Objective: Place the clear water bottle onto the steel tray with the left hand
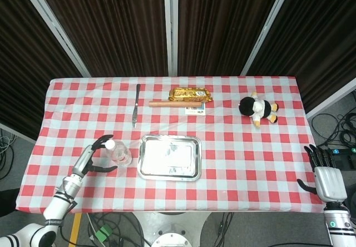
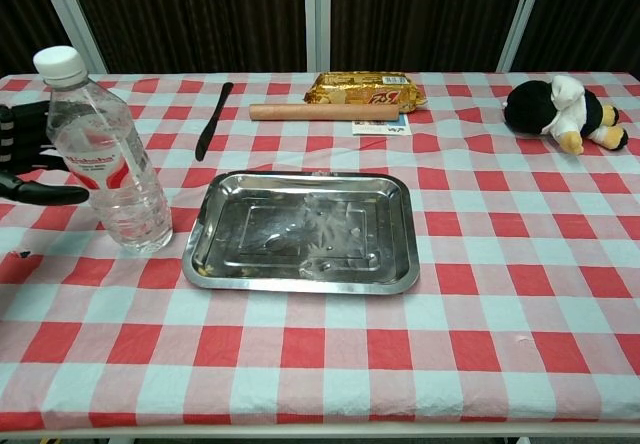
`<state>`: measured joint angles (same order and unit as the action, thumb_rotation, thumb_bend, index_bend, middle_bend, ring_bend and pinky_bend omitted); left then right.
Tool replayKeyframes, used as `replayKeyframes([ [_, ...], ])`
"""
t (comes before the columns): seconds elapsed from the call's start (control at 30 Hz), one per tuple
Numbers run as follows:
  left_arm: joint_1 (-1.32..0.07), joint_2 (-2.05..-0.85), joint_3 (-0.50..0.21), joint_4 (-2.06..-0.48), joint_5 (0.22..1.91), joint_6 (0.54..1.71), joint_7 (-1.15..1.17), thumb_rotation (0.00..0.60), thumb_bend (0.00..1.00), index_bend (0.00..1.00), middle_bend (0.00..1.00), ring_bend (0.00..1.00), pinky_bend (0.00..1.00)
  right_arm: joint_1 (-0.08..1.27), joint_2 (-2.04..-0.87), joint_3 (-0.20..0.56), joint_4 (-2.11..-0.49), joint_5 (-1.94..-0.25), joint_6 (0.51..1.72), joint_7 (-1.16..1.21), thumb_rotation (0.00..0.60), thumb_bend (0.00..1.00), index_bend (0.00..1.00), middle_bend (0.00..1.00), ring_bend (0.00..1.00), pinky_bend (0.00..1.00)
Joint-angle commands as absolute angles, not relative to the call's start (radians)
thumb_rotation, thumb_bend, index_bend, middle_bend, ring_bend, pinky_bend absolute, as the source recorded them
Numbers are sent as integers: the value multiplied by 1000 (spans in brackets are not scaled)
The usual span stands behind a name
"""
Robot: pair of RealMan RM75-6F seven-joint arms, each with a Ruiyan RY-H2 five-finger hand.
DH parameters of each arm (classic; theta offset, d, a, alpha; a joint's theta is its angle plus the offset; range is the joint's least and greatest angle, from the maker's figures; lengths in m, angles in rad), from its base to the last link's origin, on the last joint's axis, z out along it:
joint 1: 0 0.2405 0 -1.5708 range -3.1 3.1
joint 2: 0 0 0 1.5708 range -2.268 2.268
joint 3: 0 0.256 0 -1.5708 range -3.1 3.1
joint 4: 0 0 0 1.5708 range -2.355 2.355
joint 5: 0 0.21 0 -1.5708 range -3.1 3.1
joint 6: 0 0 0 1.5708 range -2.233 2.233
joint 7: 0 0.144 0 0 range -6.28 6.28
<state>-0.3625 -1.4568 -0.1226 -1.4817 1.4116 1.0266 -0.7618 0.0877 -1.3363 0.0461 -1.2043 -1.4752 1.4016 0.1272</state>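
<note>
- The left hand [image 1: 94,155] reached in from the near-left corner of the surface [image 1: 233,163], its forearm angled up toward the clear water bottle [image 1: 118,152].
- Its fingers [image 1: 104,139] were spread and curved, with the upper ones arching toward the bottle's cap and the thumb stretched out low toward the bottle's base.
- In the chest view the left hand [image 2: 22,159] showed at the left edge, dark fingers partly behind the bottle [image 2: 103,154] and the thumb's tip just reaching its left edge; whether they actually touched the plastic could not be told.
- The bottle stood upright on the checked cloth, white cap on, a red-and-white label around its middle, just left of the steel tray [image 1: 169,157] and outside it.
- The tray [image 2: 302,232] lay flat near the middle of the surface, its shiny bottom bare.
- The right hand [image 1: 326,177] hung off the near-right edge of the surface, palm flat, fingers straight and slightly apart, holding nothing.
- At the far side lay a black knife [image 1: 136,105], a wooden rolling pin [image 1: 174,104] with a gold-wrapped packet [image 1: 191,94] just behind it, and a small card [image 1: 194,112] at the pin's right end.
- A black-and-white plush toy [image 1: 258,109] sat at the far right, well apart from the tray.
</note>
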Motion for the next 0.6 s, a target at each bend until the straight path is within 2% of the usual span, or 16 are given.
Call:
replayKeyframes([
  [0.03, -380, -1471, -124, -1463, 1412, 1012, -769, 600, 0, 205, 217, 157, 215, 87, -1335, 47, -1204, -1475, 1403, 130, 600, 110, 65, 42, 0, 0],
  [0.33, -419, -1489, -117, -1440, 1428, 987, -801, 600, 0, 208, 253, 157, 213, 92, -1333, 52, -1200, -1464, 1388, 140, 600, 110, 65, 43, 0, 0],
  [0.6, -447, -1497, -127, -1437, 1404, 959, -820, 600, 24, 328, 375, 194, 223, 93, -1330, 55, -1200, -1459, 1385, 148, 600, 110, 65, 43, 0, 0],
])
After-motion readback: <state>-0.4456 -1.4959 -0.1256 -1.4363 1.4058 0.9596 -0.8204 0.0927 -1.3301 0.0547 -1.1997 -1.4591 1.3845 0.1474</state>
